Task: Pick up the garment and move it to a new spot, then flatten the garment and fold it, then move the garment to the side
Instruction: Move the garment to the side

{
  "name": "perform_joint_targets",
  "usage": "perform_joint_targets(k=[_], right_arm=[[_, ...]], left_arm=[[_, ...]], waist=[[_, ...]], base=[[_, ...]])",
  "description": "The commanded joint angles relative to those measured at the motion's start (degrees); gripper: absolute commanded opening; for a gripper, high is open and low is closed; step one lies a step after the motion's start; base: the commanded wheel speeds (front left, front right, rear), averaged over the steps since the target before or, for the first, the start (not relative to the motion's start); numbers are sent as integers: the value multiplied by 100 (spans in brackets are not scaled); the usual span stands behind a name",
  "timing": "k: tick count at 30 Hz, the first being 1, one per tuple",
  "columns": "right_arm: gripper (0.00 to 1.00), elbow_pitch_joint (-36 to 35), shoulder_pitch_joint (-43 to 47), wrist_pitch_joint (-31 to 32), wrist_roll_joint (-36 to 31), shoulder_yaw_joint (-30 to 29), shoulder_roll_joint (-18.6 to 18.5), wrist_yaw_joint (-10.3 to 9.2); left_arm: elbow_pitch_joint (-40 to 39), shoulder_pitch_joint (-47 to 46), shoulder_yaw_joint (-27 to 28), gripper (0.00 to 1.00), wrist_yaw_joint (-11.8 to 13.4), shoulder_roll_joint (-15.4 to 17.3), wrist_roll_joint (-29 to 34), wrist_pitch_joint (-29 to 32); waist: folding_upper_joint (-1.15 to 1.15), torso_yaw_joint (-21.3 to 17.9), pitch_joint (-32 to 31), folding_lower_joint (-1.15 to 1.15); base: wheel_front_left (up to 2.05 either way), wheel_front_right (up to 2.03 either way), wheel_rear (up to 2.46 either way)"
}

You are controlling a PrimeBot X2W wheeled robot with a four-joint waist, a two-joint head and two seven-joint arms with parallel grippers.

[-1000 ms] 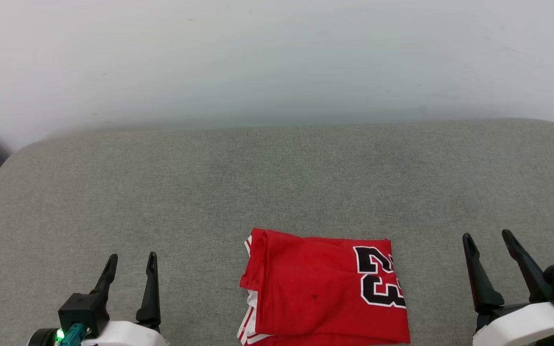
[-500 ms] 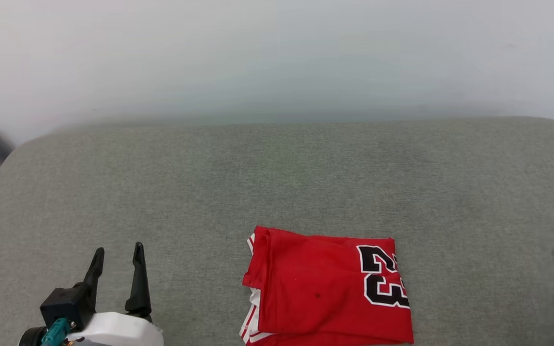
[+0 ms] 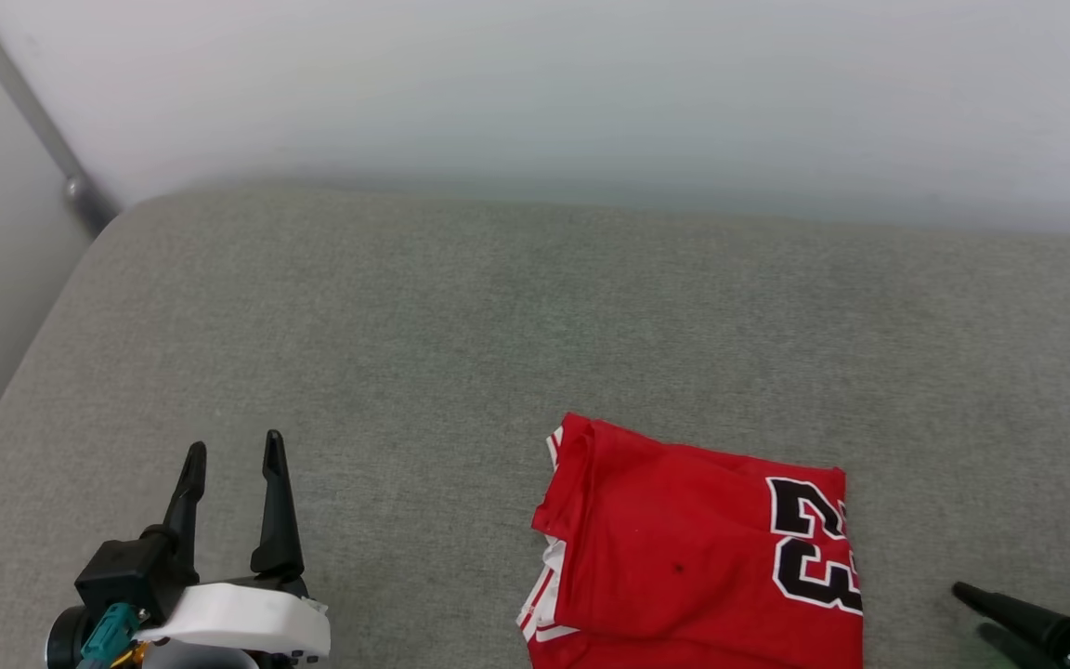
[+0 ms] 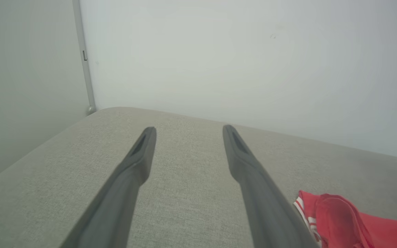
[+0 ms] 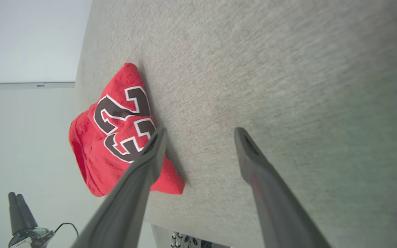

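The left gripper (image 3: 233,446) stands with its two dark fingers spread and nothing between them. It hovers above the bare grey cushion (image 3: 386,334), well to the left of the garment (image 3: 684,548). The right gripper (image 5: 200,131) is likewise spread wide and empty, low over the cushion just beside the garment's right edge. In its own wrist view the nearer finger crosses in front of the printed corner; whether it touches the cloth I cannot tell.

The garment, a red jersey T-shirt, lies folded into a compact rectangle near the front edge of the cushion, well apart from the white wall (image 3: 535,84). The black, white-outlined "23" (image 3: 814,548) faces up at its right end. Striped red-and-white trim peeks out at the left front corner.

It is probably light, soft and limp, with several loose layers stacked. Lifted by one layer it would likely sag or fall open. A pinch should therefore go through the whole stack at a folded edge, ideally one gripper at each end, low against the cushion, so it can be carried aside intact.
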Motion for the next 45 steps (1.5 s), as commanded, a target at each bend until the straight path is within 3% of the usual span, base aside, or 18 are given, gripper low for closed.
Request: perform_joint_targets(k=[1,4,11,12,14,21,28,33,38,45], right_arm=[[100,180,-108,113,105,-34,34,-2],[100,997,-488,333,736,-26,64,-1],[100,2381,-1049,-14,2001,852,76,-2],[50,2435,-1089,-101,2052,981,86,-2],[0,2445,-1118,-222,2130,1210,93,-2],[0,2022,-1141,-534,2084,1636,56,-1],[0,1056,-1007,-936,853,2804,-424,-2],[0,767,-1207,-1170,8,3415,-857,-2],[0,805,-1549,-1329,-348,3666,-1069,-2],[0,1078,-2225,-2119,-1259,4067,-1383,-2]], left_arm=[[14,-37,36,100,-25,-66,20,-12],[59,-110,107,100,-127,-132,104,-12],[144,-214,191,100,-296,-217,285,-12],[147,-220,197,100,-319,-213,306,-12],[157,-228,206,100,-334,-226,347,-11],[194,-190,240,100,-420,-238,448,-12],[181,-98,228,100,-467,-170,542,-12],[159,-94,229,100,-448,-104,601,-7],[99,-223,196,100,-397,51,734,74],[-260,-713,174,100,-438,367,931,394]], waist=[[0,90,81,0],[0,189,133,0],[0,322,205,0],[0,328,208,0],[0,328,212,0],[0,133,110,0],[0,-453,13,0],[0,-1205,61,0],[0,-2099,303,0],[0,-3127,1209,0]], base=[[0,0,0],[0,0,0],[0,0,0],[0,0,0],[0,0,0],[0,0,0],[0,0,0],[0,0,0],[0,0,0],[0,0,0]])
